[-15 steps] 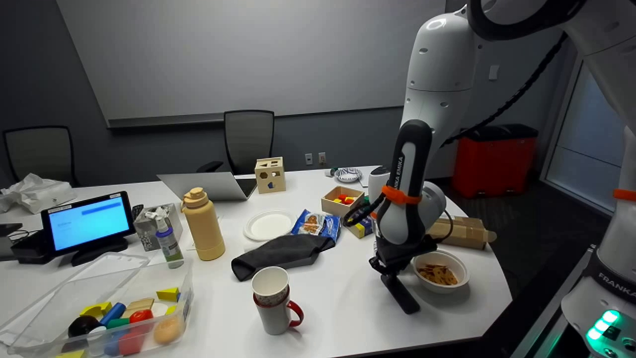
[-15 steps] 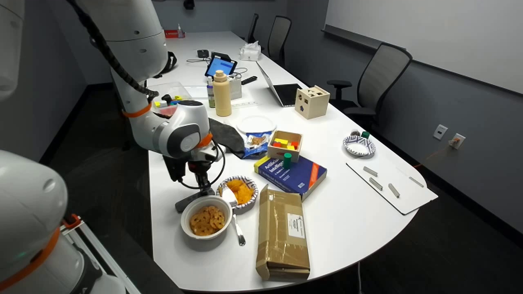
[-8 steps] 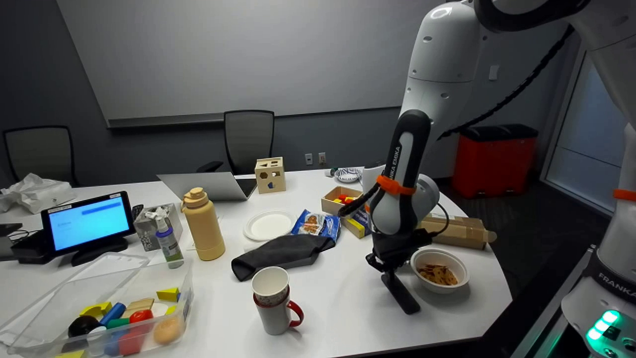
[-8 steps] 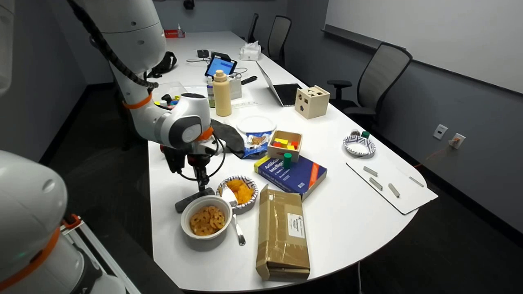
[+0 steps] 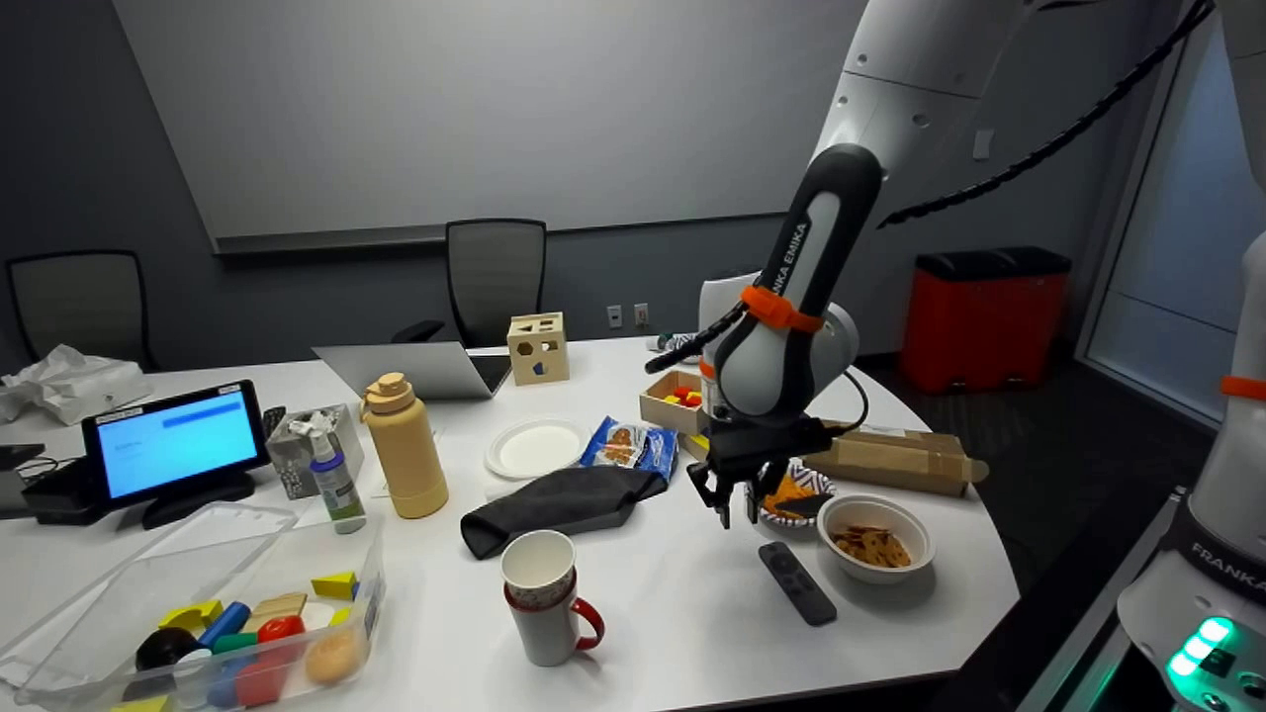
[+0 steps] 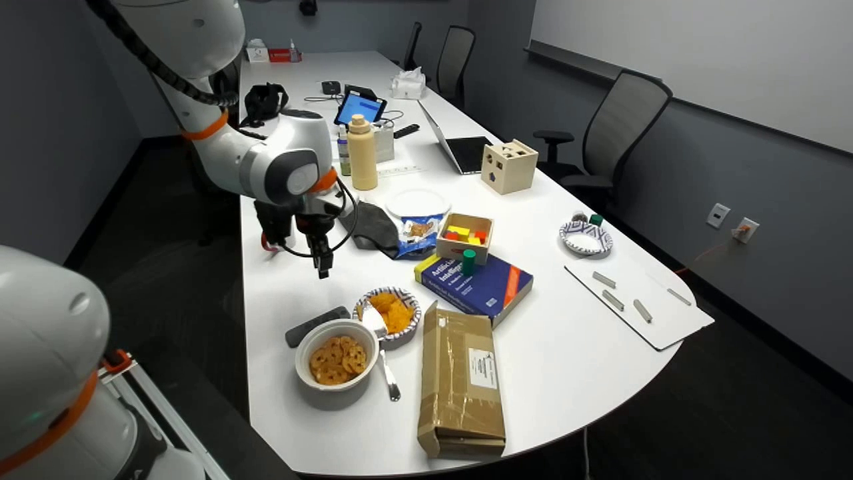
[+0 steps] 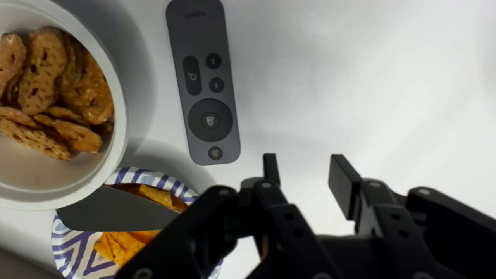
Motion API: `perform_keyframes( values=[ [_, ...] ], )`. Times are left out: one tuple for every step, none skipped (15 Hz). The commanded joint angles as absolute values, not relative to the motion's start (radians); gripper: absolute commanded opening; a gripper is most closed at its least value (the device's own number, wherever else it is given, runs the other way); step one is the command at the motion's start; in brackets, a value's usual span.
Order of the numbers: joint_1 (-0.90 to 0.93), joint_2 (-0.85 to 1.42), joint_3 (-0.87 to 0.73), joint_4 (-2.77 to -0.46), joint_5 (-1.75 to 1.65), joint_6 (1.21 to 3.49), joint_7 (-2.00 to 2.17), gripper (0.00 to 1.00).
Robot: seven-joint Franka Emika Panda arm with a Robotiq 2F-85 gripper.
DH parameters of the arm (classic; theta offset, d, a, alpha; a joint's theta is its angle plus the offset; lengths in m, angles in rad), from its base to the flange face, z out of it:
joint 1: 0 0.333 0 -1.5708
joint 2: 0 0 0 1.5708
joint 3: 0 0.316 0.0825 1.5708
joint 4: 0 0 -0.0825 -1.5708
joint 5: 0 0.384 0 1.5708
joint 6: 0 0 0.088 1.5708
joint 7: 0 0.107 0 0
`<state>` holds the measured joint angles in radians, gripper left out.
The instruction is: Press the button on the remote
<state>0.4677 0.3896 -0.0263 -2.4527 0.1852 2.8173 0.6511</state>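
The remote (image 5: 797,583) is a slim dark bar lying flat on the table, and it also shows in an exterior view (image 6: 316,326). In the wrist view the remote (image 7: 203,85) lies button side up, with its round pad and several small buttons visible; its top edge is cut off. My gripper (image 5: 739,516) is open and empty in the air above the table, apart from the remote. In the wrist view the fingertips (image 7: 303,162) are spread, right of and below the remote's button end. The gripper also shows in an exterior view (image 6: 324,270).
A white bowl of crackers (image 7: 120,128) stands close beside the remote. A patterned bowl of orange chips (image 6: 393,311) with a spoon is behind it. Stacked mugs (image 5: 544,613), a black cloth (image 5: 564,502), a blue book (image 6: 473,283) and a cardboard box (image 6: 460,380) lie around.
My gripper was down at the remote's far end with its fingers close together. It has lifted and moved back from the remote, and its fingers are now apart. The remote has not moved.
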Motion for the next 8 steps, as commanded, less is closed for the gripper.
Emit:
perform_keyframes(
  values=[
    [0.443, 0.321, 0.003, -2.467, 0.158, 2.771, 0.692, 0.71],
    [0.441, 0.313, 0.009, -2.467, 0.156, 2.764, 0.697, 0.78],
    [0.439, 0.309, 0.014, -2.467, 0.152, 2.760, 0.702, 0.87],
    [0.437, 0.306, 0.018, -2.467, 0.148, 2.758, 0.706, 0.94],
    [0.433, 0.303, 0.023, -2.467, 0.145, 2.754, 0.710, 0.99],
    [0.431, 0.303, 0.027, -2.467, 0.140, 2.755, 0.714, 1.00],
    [0.428, 0.302, 0.031, -2.467, 0.138, 2.754, 0.715, 1.00],
    [0.429, 0.302, 0.032, -2.468, 0.133, 2.756, 0.718, 1.00]
  ],
)
